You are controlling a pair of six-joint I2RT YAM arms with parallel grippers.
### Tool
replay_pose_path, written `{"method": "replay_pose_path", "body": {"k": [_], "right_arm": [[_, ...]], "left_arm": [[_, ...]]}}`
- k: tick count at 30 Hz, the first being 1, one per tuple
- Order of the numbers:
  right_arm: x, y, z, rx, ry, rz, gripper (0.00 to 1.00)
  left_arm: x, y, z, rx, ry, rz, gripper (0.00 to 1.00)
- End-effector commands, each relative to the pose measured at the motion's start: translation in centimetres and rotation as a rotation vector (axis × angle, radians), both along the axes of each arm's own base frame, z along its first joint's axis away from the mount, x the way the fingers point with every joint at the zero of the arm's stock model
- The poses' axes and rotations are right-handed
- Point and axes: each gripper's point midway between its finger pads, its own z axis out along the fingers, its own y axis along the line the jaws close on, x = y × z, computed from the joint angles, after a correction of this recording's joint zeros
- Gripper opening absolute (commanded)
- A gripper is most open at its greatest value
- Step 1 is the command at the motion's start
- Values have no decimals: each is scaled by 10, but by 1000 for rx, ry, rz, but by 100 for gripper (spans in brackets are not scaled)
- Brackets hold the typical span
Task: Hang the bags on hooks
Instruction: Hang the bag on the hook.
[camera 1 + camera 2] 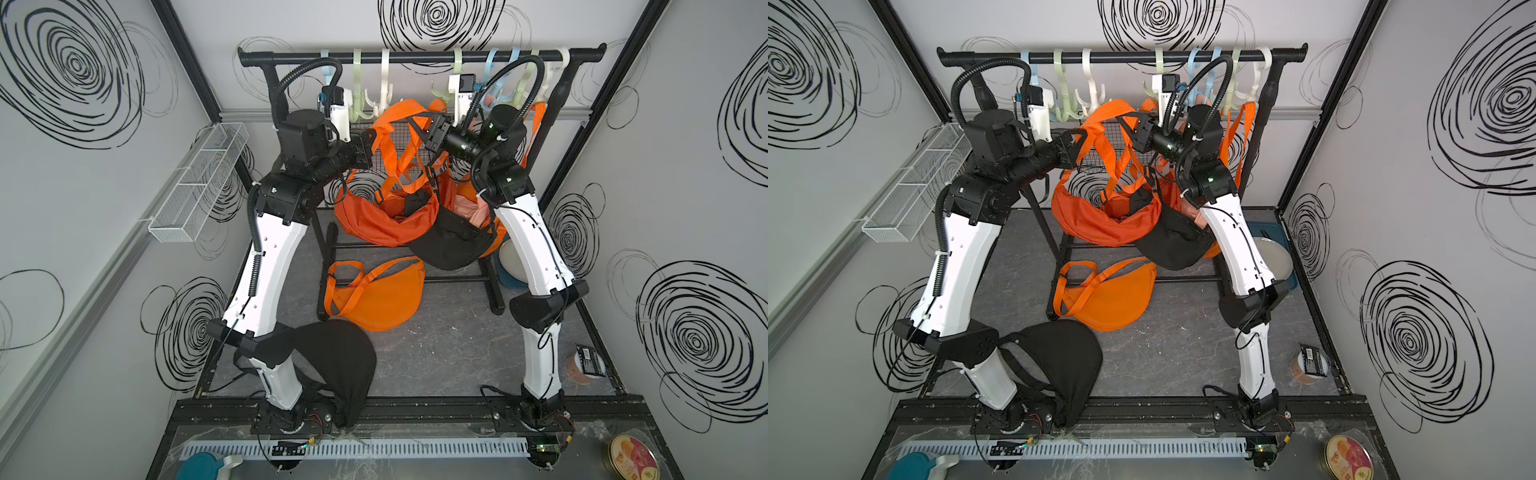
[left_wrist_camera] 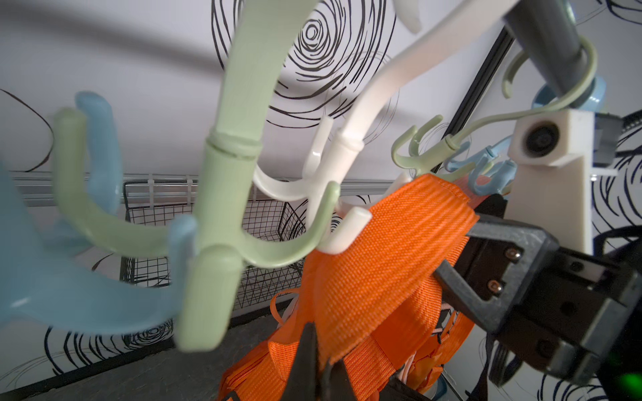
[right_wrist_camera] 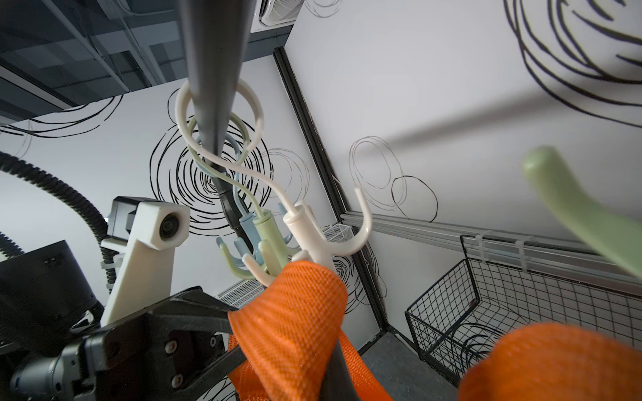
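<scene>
L hand [image 1: 368, 143] and R hand [image 1: 426, 129] are both pinching the same orange strap [image 1: 395, 113], jaws narrow on the webbing. They're holding it stretched betw. them as an open loop, prob. so a prong can slip through; one hand alone would let the loop collapse.

The orange bag [image 1: 374, 220] is dangling below the strap, off the bench [image 1: 436, 353], in front of the rack's lower bars. Arms are reaching high bc the hooks are hanging from the rail [image 1: 415, 55].

In the L wrist view the strap is pressing against a prong tip of the white hook [image 2: 347, 156]. Can't tell if it's over the prong, so I'm judging the hang as not yet done.

Counts:
- Hooks on rail = 8 (3 blue, 3 green, 2 white), each w/ several prongs.
- Orange bags = 3:
  - the held one
  - flat orange bag [image 1: 378, 297] lying on bench
  - hidden orange bag [image 1: 465, 192] showing partly behind R arm
- Black bags = 2:
  - hanging black bag [image 1: 449, 245] just beside the held one (what it's hanging from unclear)
  - slumped black bag [image 1: 340, 361] lying by L arm base
- Wire baskets = 2:
  - white basket [image 1: 199, 183] on side wall
  - black basket [image 3: 486, 312] behind rack
</scene>
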Motion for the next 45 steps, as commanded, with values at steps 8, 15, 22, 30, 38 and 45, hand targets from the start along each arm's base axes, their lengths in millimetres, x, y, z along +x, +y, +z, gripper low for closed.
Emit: {"method": "replay_pose_path", "body": {"k": [8,15,22,30,38,45], "right_arm": [[-10,-25,46,121,-126,-51,0],[12,-33,40,149,-115,-104,0],[31,-21,15,128,-68,-39,0],[29,-14,4,91,-56,20,0],[-10,-15,33,56,-153,-10,0],[-49,-14,57,43,-280,-127,0]], "left_arm": [[-22,47,64,-179,-205,118,0],[-7,38,55,-166,-166,92,0],[13,28,32,-139,-92,72,0],[7,25,32,-124,-90,53,0],[-29,14,53,-107,-160,-2,0],[-55,26,72,-137,-251,27,0]]}}
